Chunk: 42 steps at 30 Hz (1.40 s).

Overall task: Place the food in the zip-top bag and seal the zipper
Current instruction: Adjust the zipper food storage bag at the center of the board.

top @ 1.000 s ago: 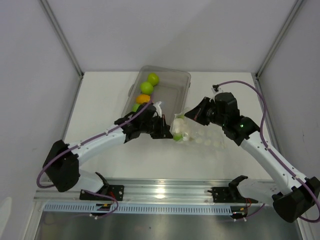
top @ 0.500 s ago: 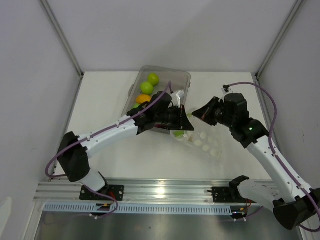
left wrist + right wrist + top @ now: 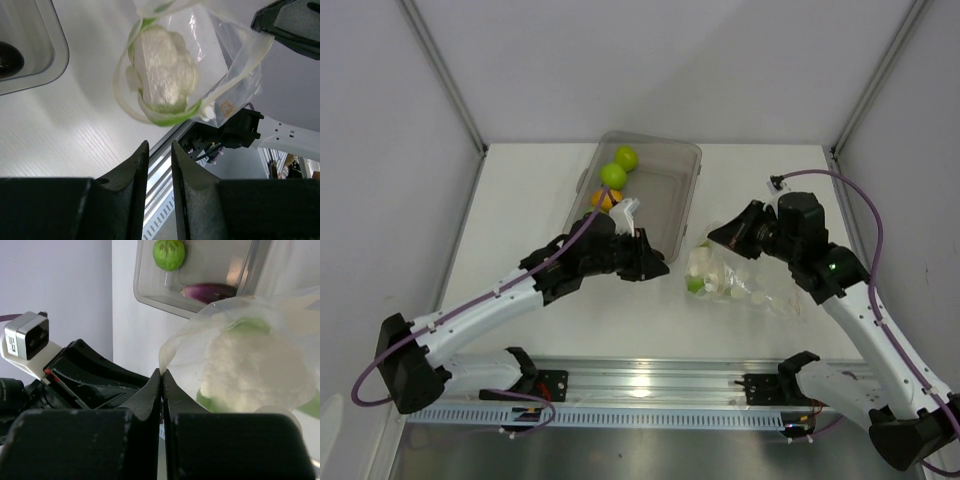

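The clear zip-top bag (image 3: 745, 285) lies right of the tray, and the white-and-green cauliflower piece (image 3: 703, 272) sits inside it. It also shows in the left wrist view (image 3: 165, 75) and the right wrist view (image 3: 250, 365). My right gripper (image 3: 718, 235) is shut on the bag's mouth edge (image 3: 167, 352) and holds it up. My left gripper (image 3: 655, 268) is empty, just left of the bag, its jaws a narrow gap apart (image 3: 159, 150). Three green fruits (image 3: 626, 157) (image 3: 613, 176), the orange fruit (image 3: 605, 197) and the purple eggplant (image 3: 210, 291) lie in the tray. The zipper is hard to make out.
The grey translucent tray (image 3: 665, 147) stands at the back centre, with my left arm crossing its near left corner. The aluminium rail (image 3: 640, 385) runs along the near table edge. White walls close in both sides.
My left gripper has pulled back left out of the bag's mouth, leaving the cauliflower inside. The right gripper keeps hold of the bag's edge and has shifted slightly right.
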{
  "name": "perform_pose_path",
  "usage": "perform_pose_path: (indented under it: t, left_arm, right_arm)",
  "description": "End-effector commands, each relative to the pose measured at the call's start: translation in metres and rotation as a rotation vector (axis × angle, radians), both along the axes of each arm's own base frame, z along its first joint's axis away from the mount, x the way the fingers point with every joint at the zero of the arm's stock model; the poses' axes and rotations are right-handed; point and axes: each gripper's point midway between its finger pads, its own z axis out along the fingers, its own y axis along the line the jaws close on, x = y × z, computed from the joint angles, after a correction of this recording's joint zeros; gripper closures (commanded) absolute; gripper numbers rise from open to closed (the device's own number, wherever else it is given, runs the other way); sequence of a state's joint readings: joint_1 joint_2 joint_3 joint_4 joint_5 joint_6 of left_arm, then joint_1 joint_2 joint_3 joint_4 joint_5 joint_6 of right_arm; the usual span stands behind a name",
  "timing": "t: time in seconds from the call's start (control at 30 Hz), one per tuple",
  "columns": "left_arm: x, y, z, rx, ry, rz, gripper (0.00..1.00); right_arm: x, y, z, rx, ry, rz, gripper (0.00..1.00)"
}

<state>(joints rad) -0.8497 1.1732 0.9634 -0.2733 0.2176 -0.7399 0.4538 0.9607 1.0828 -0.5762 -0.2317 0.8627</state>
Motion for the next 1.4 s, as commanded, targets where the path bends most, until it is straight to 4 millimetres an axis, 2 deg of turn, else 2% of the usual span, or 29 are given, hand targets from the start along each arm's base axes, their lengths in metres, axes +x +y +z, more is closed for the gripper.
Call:
perform_pose_path:
  t: [0.0,0.1,0.13,0.2,0.23,0.33,0.5,0.7,0.93,1.23,1.37]
  left_arm:
    - [0.006,0.002,-0.005,0.015,-0.006,0.017,0.72]
    - [0.004,-0.009,-0.022,0.033,0.081,-0.023,0.7]
    - [0.006,-0.013,-0.036,0.037,0.111,-0.034,0.7]
    - [0.0,-0.021,-0.04,-0.005,0.152,-0.078,0.66]
    - [-0.003,-0.022,-0.052,-0.021,0.159,-0.085,0.64]
    - [-0.005,-0.02,-0.061,-0.036,0.179,-0.073,0.6]
    - [-0.003,-0.02,-0.064,-0.021,0.182,-0.068,0.48]
    - [0.0,-0.03,-0.062,-0.107,0.222,-0.075,0.44]
    - [0.009,-0.042,-0.055,-0.157,0.251,-0.092,0.44]
    - [0.015,-0.057,-0.063,-0.185,0.307,-0.099,0.47]
    - [0.016,-0.057,-0.069,-0.197,0.321,-0.081,0.48]
  right_arm:
    - [-0.008,0.002,0.029,0.033,-0.074,0.047,1.0]
    - [-0.012,0.001,0.032,0.041,-0.078,0.046,1.0]
    - [-0.013,0.001,0.036,0.046,-0.083,0.049,1.0]
    - [-0.016,0.001,0.041,0.051,-0.093,0.053,1.0]
    - [-0.017,0.0,0.044,0.053,-0.097,0.052,1.0]
    - [-0.021,0.0,0.05,0.062,-0.104,0.064,1.0]
    - [-0.027,-0.003,0.058,0.07,-0.122,0.068,1.0]
    - [-0.03,-0.003,0.06,0.076,-0.122,0.071,1.0]
    - [-0.032,-0.001,0.062,0.093,-0.119,0.08,1.0]
    - [-0.033,0.0,0.068,0.115,-0.131,0.08,1.0]
    - [-0.034,0.0,0.068,0.113,-0.127,0.081,1.0]
